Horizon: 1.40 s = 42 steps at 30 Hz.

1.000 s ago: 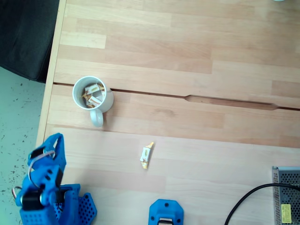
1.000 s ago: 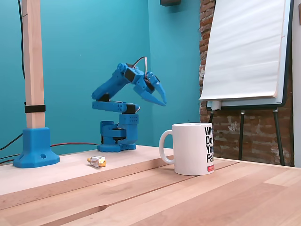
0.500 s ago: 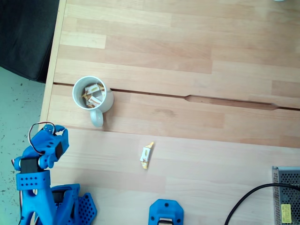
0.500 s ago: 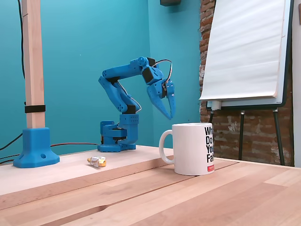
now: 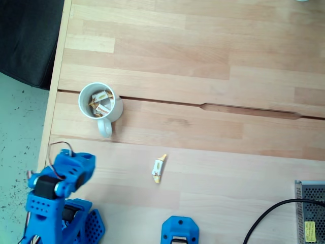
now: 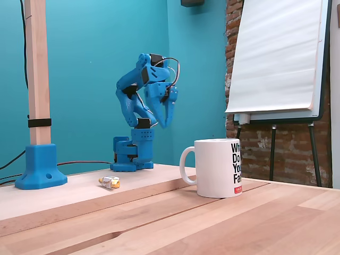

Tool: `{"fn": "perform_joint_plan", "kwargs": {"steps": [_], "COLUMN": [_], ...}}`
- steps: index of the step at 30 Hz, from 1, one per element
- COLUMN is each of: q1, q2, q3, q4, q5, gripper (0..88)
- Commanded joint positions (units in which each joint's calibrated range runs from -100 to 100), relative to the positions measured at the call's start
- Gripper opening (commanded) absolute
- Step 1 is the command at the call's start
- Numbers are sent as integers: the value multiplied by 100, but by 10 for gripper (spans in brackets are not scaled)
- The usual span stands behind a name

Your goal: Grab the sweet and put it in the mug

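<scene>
— Where was the sweet [image 5: 158,168] found at that moment?

— It was seen lying flat on the pale wooden surface [image 5: 213,76], well apart from the mug [image 5: 100,103] and nearer the front edge in the view from above. In the low side view it [image 6: 110,182] was seen on the raised plank, left of the mug [image 6: 218,167]. Nothing was touching it, so the grab was judged not yet begun.

— And the tool?

— The tool [image 6: 164,118] was held high above the surface, pointed downward and close to the arm's own base. Its fingers looked drawn close together and nothing was seen between them, though motion blur left this uncertain. From above, the folded blue arm [image 5: 63,178] was seen at the lower left corner.

— What of materials and shapes?

— The mug was noted as glossy white ceramic, cylindrical, with a loop handle and black lettering. Several wrapped sweets were already seen inside it. The loose sweet was oblong, with crinkled white wrapping and yellow-orange twisted ends; it was judged light and easily nudged. The surface was of smooth jointed planks.
</scene>
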Motion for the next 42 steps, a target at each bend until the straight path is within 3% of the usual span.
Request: {"fn": "perform_joint_plan", "kwargs": {"steps": [1,9,14,27,36,42], "q1": [557,1682,2191,2764,3156,3178], "q2": [148,862,1362,2566,2678,3014], "q3": [-121,66,75,75,48,-505], "q4": [21,-35,-664,-1552,-1552,-1552], "q5": [376,1089,1431,1573,2002,1988], "gripper": [0,0,0,0,188,214]}}
